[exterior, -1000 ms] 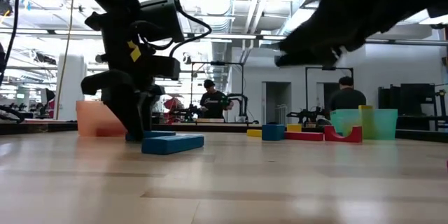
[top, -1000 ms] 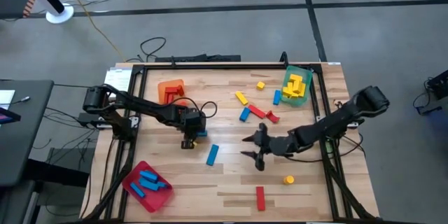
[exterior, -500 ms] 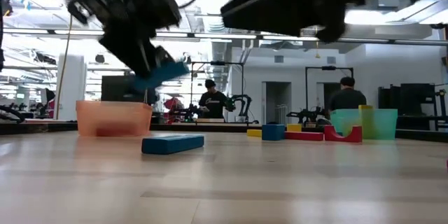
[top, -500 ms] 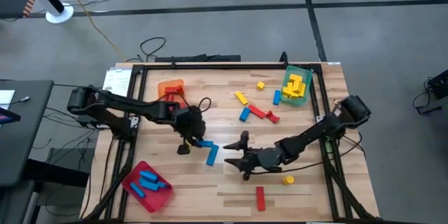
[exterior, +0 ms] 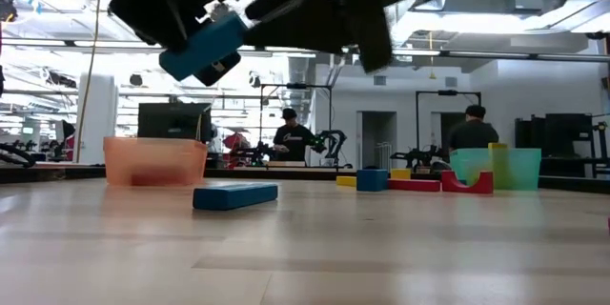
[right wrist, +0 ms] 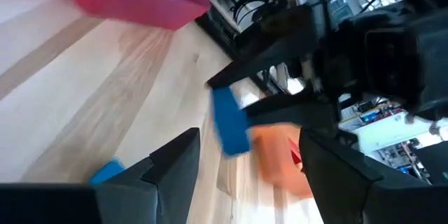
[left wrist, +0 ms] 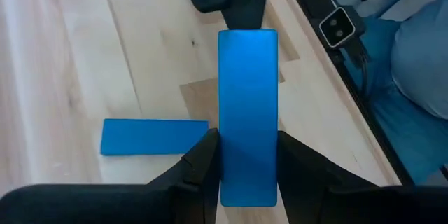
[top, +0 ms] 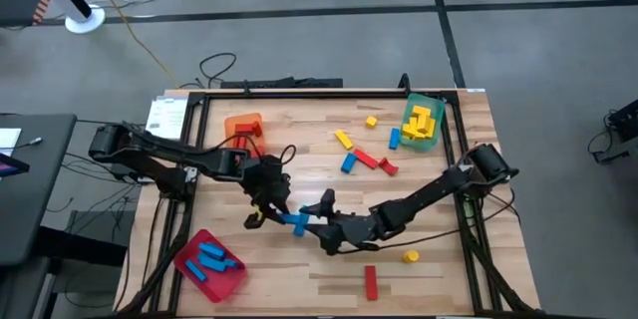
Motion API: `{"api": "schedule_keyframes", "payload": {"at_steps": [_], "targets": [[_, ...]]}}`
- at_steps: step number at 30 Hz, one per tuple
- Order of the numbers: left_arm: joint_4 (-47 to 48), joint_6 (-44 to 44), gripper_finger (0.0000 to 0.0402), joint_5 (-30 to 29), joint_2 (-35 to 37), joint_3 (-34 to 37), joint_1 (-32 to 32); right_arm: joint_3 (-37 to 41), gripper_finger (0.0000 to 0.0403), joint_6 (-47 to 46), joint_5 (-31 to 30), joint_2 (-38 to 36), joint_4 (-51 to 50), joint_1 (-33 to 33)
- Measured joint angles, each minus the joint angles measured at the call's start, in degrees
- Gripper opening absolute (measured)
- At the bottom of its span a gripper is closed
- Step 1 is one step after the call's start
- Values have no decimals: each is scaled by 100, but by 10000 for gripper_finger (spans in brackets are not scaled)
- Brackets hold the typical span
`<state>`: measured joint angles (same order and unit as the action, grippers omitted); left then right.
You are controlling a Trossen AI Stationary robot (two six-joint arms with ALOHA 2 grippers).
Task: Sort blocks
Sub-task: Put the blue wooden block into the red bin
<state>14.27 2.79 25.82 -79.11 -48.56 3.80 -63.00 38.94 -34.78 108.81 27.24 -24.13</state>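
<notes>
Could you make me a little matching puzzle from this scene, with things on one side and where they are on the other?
Things:
1. blue block in the left gripper
2. red tray
3. green tray
4. blue block on the table

Places or states:
A. holds yellow blocks
B. lifted above the wood
C. lies flat on the wood
D. holds blue blocks

Pairs: 1-B, 2-D, 3-A, 4-C
</notes>
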Motion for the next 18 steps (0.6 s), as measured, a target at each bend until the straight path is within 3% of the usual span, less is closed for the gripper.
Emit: {"api": "schedule_keyframes", "payload": {"at_steps": [5, 11, 18], "targets": [[-155, -29, 104, -1, 0, -2, 101, -141, 233, -64, 255, 24, -45, 72], [-279, -43, 104, 2, 2, -4, 141, -142, 176, -429, 615, 24, -200, 138], [-438, -46, 104, 4, 2, -4, 139, -142, 109, -488, 635, 24, -223, 141]]}}
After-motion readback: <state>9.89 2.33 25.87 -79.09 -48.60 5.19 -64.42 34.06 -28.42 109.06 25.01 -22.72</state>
